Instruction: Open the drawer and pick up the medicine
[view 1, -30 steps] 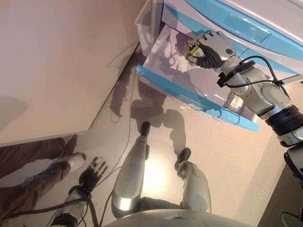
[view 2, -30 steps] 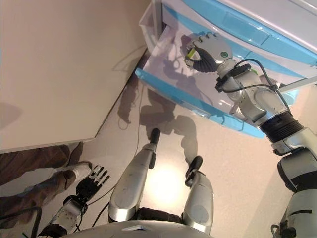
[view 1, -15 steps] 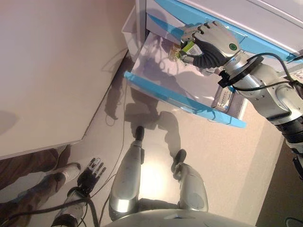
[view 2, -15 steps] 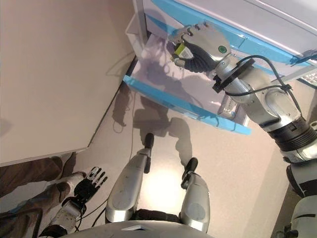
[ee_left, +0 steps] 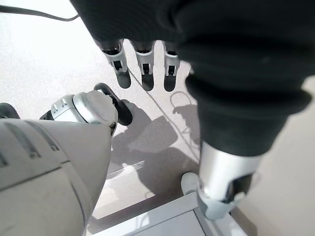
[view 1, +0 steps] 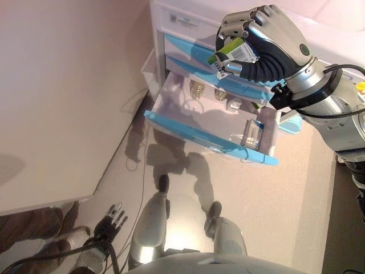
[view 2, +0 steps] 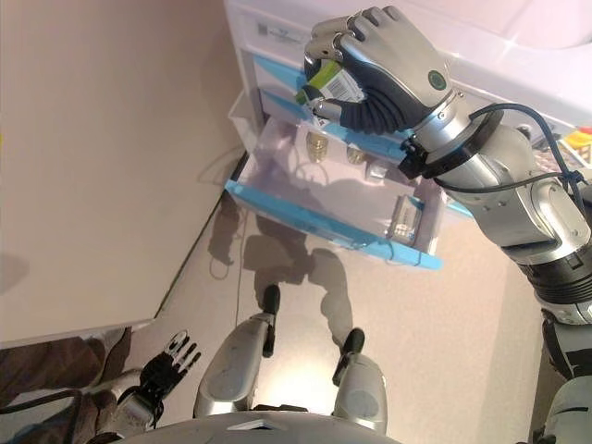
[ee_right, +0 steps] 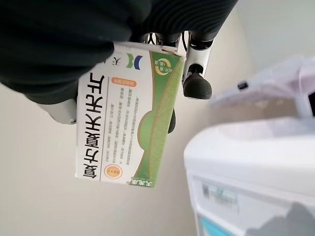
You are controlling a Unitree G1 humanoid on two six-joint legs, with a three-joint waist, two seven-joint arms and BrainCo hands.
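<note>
The medicine box (ee_right: 125, 113), a flat white-and-green printed card carton with sharp edges, is up in the air at the upper right of the frame, clear of the drawer, clamped in the right robot hand (view 1: 268, 43) with the fingers curled over one face and the thumb under it. Both steps look done to me: drawer out, medicine lifted. What's left, I'd judge, is only to carry the carton over the cabinet top and release it; card like that is light and would crush under a hard squeeze, so the grip should stay gentle.

Below it, mid-frame, the drawer (view 1: 205, 134) stands pulled open, an opaque white plastic tray with a smooth blue front lip. Inside sit a couple of small glass-looking bottles (view 1: 197, 88) toward the back and another small box (view 1: 251, 133) at its right end. The cabinet (view 2: 277, 42) is white with blue drawer fronts.

The left robot hand (view 1: 113, 217) hangs idle at the lower left, fingers spread and straight, holding nothing.
</note>
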